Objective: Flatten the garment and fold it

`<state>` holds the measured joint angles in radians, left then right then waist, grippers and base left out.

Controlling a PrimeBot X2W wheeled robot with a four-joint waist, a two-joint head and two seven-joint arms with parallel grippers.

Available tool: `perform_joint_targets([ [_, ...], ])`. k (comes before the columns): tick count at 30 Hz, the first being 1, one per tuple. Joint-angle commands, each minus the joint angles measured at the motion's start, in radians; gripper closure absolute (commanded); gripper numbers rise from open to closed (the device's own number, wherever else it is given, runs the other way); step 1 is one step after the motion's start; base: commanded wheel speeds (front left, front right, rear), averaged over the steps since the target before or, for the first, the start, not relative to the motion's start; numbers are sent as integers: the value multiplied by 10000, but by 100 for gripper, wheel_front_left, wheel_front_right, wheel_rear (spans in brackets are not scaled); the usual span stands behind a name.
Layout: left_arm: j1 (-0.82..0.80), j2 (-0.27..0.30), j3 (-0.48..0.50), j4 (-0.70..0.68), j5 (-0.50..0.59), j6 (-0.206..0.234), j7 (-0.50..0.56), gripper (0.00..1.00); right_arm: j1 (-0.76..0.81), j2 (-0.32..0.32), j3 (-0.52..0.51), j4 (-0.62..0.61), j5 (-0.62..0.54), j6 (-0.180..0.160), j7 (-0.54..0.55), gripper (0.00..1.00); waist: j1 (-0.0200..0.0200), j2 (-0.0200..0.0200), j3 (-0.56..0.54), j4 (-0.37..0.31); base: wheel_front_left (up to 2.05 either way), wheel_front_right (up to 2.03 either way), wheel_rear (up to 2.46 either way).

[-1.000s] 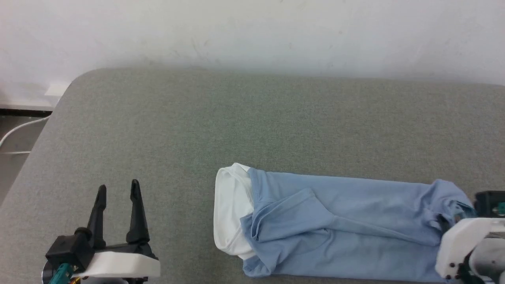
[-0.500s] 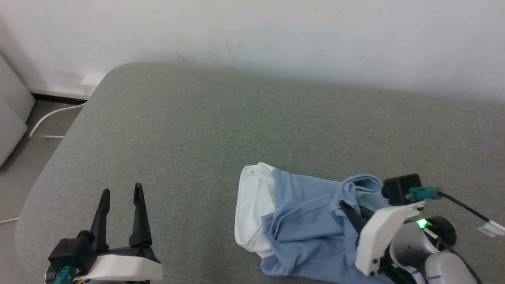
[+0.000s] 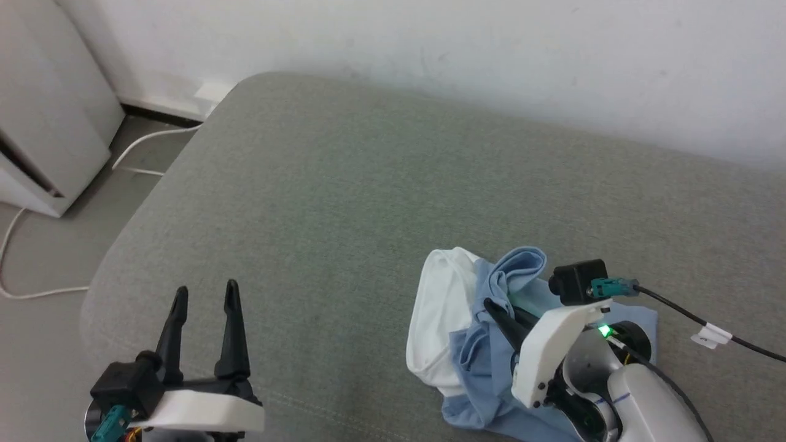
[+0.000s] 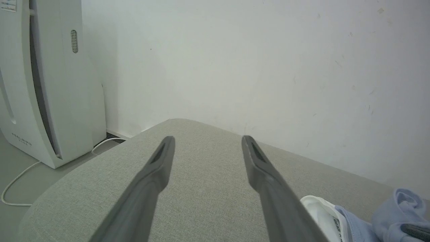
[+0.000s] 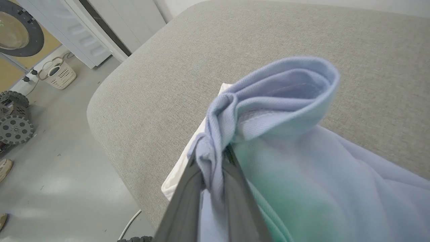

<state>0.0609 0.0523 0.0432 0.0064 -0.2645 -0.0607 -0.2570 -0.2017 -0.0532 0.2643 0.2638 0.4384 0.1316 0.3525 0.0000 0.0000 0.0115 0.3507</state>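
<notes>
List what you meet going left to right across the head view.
White appliance → left gripper, jaws open → light blue garment → black cable with a white tag.

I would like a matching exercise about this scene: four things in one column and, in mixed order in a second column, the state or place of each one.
Column one:
1. left gripper
2. right gripper
3. garment
4. white appliance

Column two:
A. stands on the floor by the wall
B. shut on a fold of blue cloth
C. bunched up on the grey cushion
D. open, holding nothing

Right pairs: 1-D, 2-B, 3-C, 4-A.
</notes>
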Motion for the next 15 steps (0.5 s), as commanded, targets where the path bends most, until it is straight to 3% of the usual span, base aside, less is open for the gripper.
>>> perform_joint_targets([
  [1, -197, -20, -44, 3, -60, -55, -47, 0, -227, 28, 32, 264, 81, -9, -215, 100, 0, 0, 195, 249, 0, 0, 0],
  [3, -244, -20, -102, 6, -83, -44, -47, 0, -443, 28, 96, 867, -88, -9, -409, 100, 0, 0, 259, 337, 0, 0, 0],
  [4, -258, -20, -129, 13, -91, -35, -47, 0, -542, 28, 133, 1138, -261, -9, -516, 29, 0, 0, 278, 369, 0, 0, 0],
  [5, -265, -20, -155, 30, -101, -23, -47, 0, -627, 29, 214, 1346, -357, -9, -634, 0, 0, 0, 301, 394, 0, 0, 0],
  [11, -299, -20, -110, 135, -195, 33, -47, 0, -982, 29, 1953, 1315, 734, -9, -1010, 0, 0, 0, 364, 361, 0, 0, 0],
  [15, -288, -20, -77, 153, -231, 78, -47, 0, -1340, 29, 2093, 1233, 722, -9, -1238, 0, 0, 0, 282, 185, 0, 0, 0],
])
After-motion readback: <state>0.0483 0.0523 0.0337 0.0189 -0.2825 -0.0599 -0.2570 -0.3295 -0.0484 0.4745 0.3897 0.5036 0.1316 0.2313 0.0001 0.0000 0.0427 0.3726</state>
